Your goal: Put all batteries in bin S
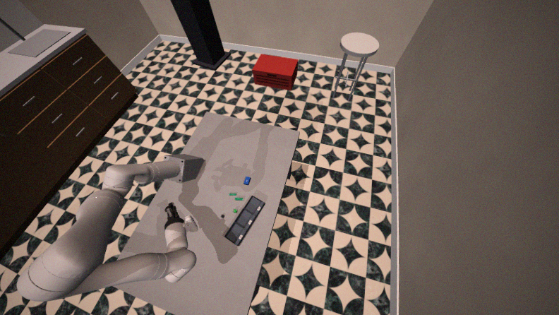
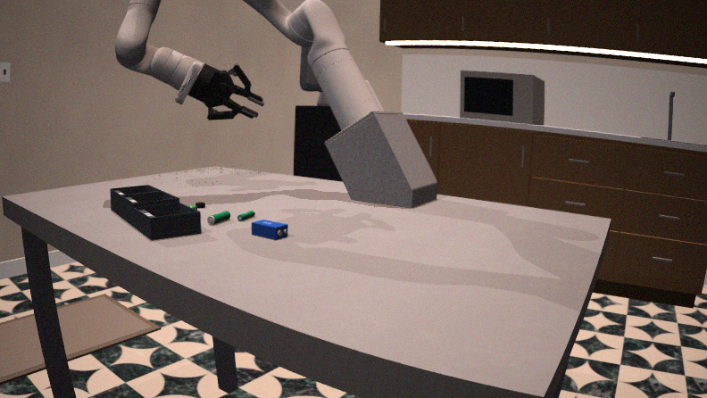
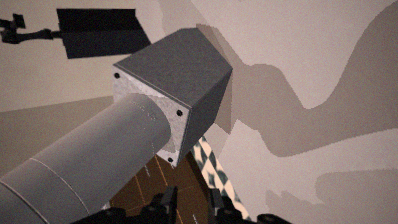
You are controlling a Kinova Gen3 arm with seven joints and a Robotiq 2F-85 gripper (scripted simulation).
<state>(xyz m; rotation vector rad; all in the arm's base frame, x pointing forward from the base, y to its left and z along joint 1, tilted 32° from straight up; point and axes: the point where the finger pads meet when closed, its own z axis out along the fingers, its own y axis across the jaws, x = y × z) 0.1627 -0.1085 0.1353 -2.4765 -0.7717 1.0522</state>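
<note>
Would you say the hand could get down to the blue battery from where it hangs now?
Probably yes: the hand hangs high over the table, holding nothing, and the blue battery lies apart from the green batteries and the bins, open from above.
</note>
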